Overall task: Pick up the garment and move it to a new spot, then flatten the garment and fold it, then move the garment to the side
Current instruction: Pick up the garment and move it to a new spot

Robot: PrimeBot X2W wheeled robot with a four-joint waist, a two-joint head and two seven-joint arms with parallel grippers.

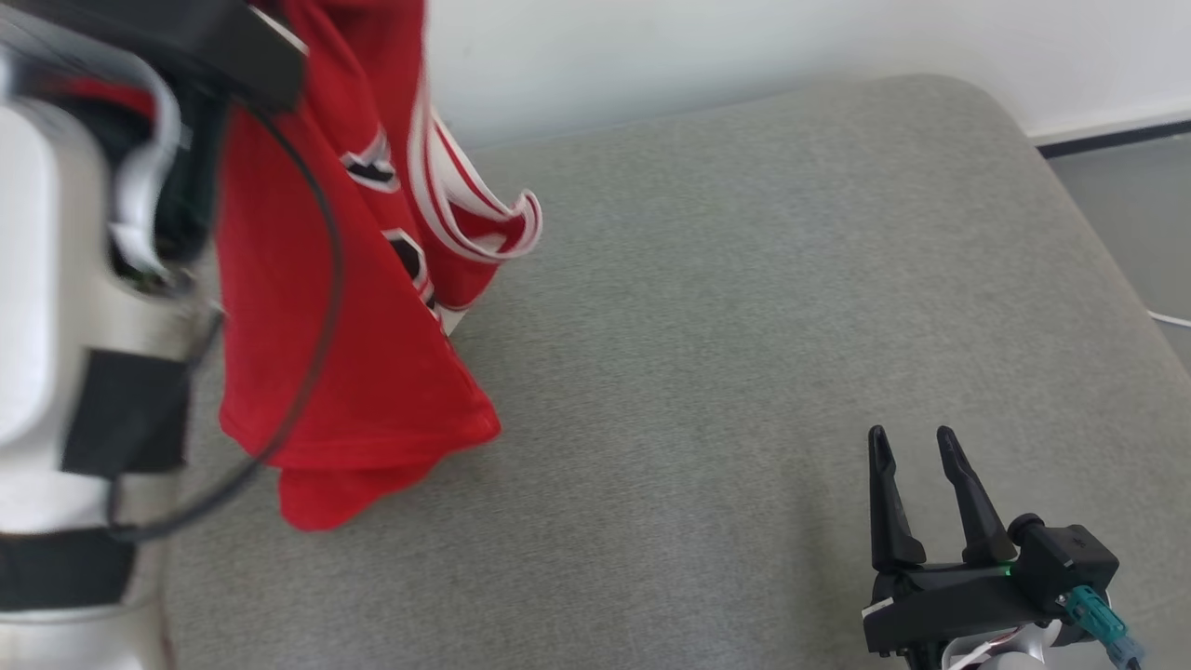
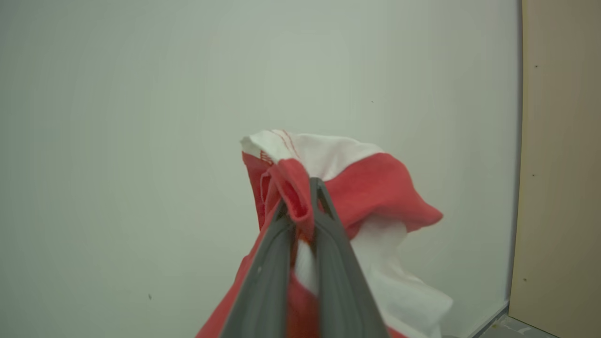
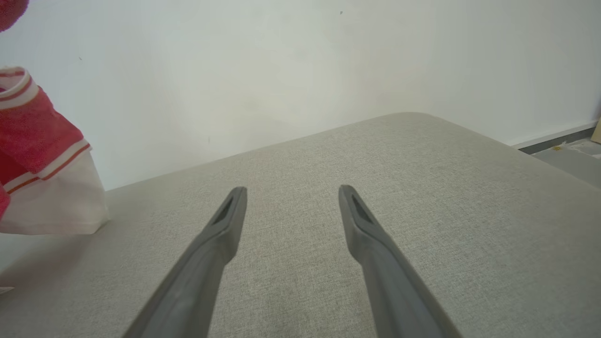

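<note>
left gripper (image 2: 303, 197) is clamped on a bunched red-and-white fold of the garment (image 1: 354, 307), jaws nearly together with cloth pinched between them; the garment hangs from it with its long axis vertical, at the left of the head view, draped down toward the grey cushion (image 1: 744, 326); can't tell if the lower hem touches the fabric or hangs just above it. right gripper (image 1: 912, 435) is wide open and empty, low over the cushion's near right, well apart from the cloth; from it the garment lies off to its left, a sleeve edge showing at the left edge of its wrist view. so the left arm carries this move, my read: swing right and lower onto the bare cushion between the two grippers, the right then free to take a hanging edge for flattening
</note>
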